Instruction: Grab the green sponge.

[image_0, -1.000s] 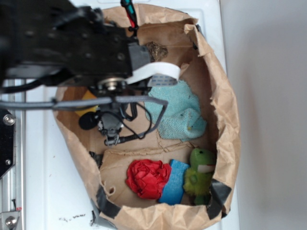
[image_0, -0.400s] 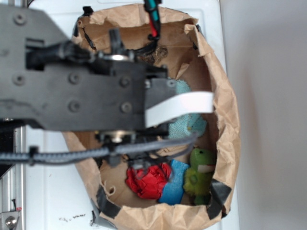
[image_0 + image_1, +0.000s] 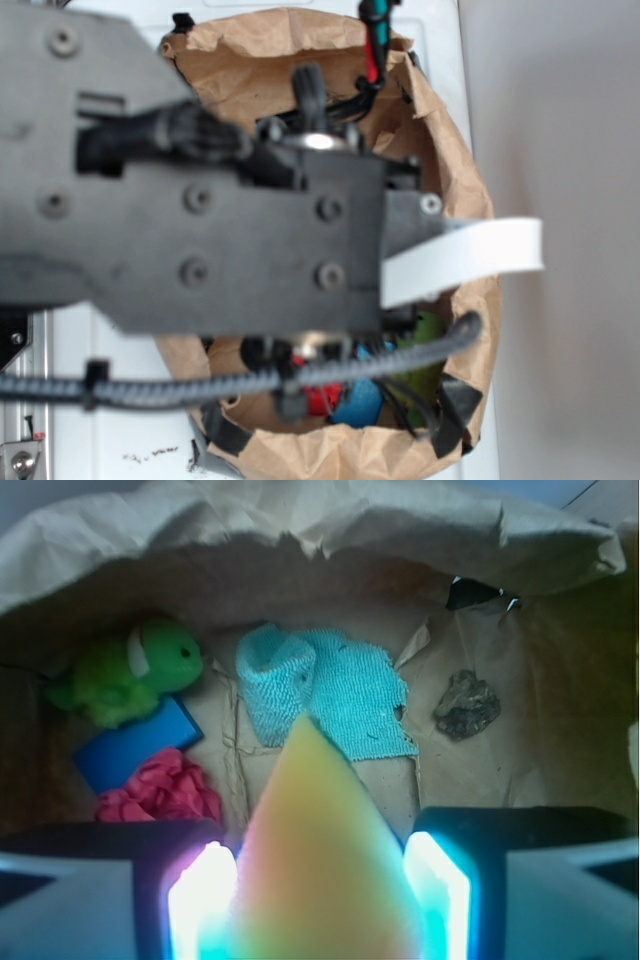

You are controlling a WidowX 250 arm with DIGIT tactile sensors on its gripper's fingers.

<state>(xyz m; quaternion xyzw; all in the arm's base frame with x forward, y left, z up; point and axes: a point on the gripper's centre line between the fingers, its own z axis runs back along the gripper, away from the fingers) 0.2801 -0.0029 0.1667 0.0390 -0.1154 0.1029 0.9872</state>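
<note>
Since the arm (image 3: 200, 220) fills most of the exterior view, all you get there is the paper bag (image 3: 470, 190) rim on the white counter (image 3: 120, 420) and bits of the bag's contents, with the end effector hidden. Over in the wrist view the end effector (image 3: 320, 885) is clamped on a yellow-green wedge, which I'd say is the green sponge (image 3: 320, 810), above the teal cloth (image 3: 345, 685) and green plush toy (image 3: 130, 670). Looks like the grab itself is done, so next is lifting straight out without catching the bag's crumpled edge

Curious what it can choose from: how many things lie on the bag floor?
5: green plush far left, blue block and red cloth beneath it, teal towel centre, dark lump right. More may be hidden.
</note>
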